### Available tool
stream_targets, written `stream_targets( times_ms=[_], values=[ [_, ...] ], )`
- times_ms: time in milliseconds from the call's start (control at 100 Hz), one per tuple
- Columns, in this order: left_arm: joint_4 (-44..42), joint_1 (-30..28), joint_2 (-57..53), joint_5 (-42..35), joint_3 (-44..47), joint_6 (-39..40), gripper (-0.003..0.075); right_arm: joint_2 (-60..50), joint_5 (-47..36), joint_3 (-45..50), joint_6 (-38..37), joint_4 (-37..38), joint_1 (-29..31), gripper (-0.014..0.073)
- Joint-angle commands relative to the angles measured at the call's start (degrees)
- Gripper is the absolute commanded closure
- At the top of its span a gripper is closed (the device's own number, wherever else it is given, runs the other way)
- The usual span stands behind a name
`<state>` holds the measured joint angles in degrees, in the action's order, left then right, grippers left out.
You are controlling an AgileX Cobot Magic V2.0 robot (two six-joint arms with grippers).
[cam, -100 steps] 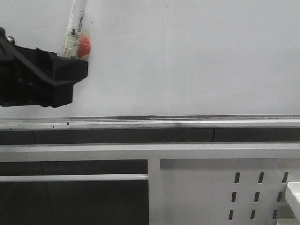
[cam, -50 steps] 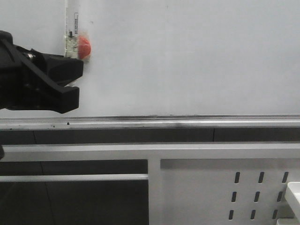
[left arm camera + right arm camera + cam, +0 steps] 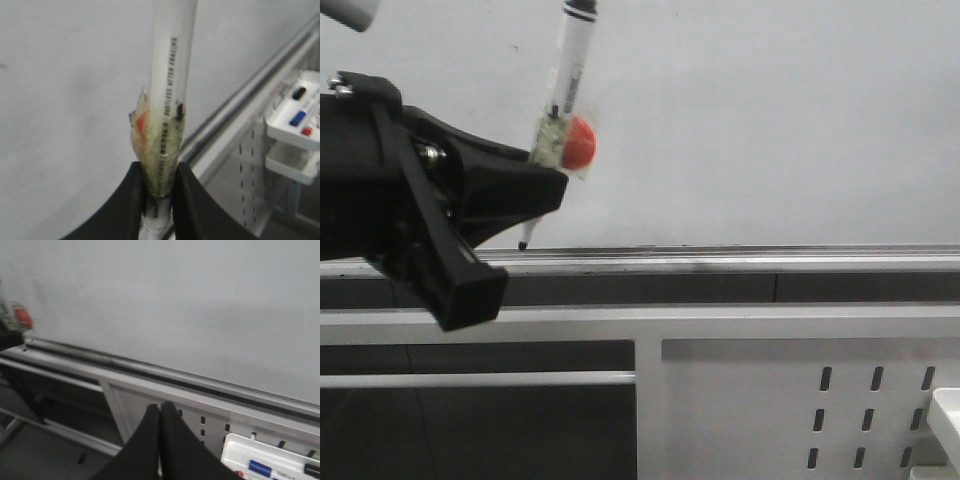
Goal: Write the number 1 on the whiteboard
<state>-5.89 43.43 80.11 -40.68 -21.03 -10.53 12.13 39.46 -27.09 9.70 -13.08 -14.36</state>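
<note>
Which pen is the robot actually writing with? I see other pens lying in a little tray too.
Start at the big whiteboard and look toward its left side, where the black left fingers reach in. They pinch a white marker that slants up across the board, tip down near the silver ledge. Unlike the pens in the tray, it has tape and a red ball around its middle.

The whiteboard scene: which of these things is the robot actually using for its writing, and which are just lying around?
In use:
whiteboard
marker, gripped by the left gripper

Lying about:
tray of spare markers
perforated frame
right gripper, shut, holding nothing
</note>
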Motion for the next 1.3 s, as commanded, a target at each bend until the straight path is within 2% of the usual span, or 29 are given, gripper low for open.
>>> stream_targets(
  times_ms=[0,60,130,250,320,530,630,850,1050,1290],
  values=[
    [-5.5,0.4,-4.1,6.8,-3.4,0.6,0.074,4.4,-1.3,-4.0,2.5,-0.9,-3.6,0.0663],
    [-8.6,1.2,-6.0,15.0,-5.5,0.6,0.074,7.4,-1.0,-5.7,4.8,-1.1,-5.6,0.0655],
    [-11.0,2.5,-8.1,23.9,-7.9,0.6,0.074,10.8,-1.7,-7.2,11.1,-2.9,-7.6,0.0579],
    [-16.7,5.3,-10.3,35.5,-11.3,0.6,0.074,16.9,-3.6,-9.8,15.2,-5.9,-10.1,0.0314],
    [-18.9,7.2,-10.7,39.7,-13.0,0.6,0.074,20.7,-4.0,-11.4,15.2,-6.8,-11.3,0.0232],
    [-22.1,11.7,-10.5,44.2,-18.1,0.6,0.074,31.0,-6.8,-15.7,15.5,-8.5,-17.3,0.0283],
    [-23.2,11.9,-10.5,45.0,-19.6,0.6,0.074,35.1,-8.8,-17.4,18.2,-8.5,-21.0,0.029],
    [-23.8,11.9,-10.5,45.6,-20.9,0.6,0.074,43.2,-14.7,-20.8,18.2,-6.7,-28.9,0.029],
    [-23.8,11.9,-10.5,45.6,-20.9,0.6,0.074,48.6,-19.6,-21.8,18.2,-6.6,-29.9,0.029],
    [-23.8,11.9,-10.5,45.3,-21.8,0.6,0.074,52.9,-20.2,-21.8,18.2,-4.1,-29.9,0.029]
  ],
)
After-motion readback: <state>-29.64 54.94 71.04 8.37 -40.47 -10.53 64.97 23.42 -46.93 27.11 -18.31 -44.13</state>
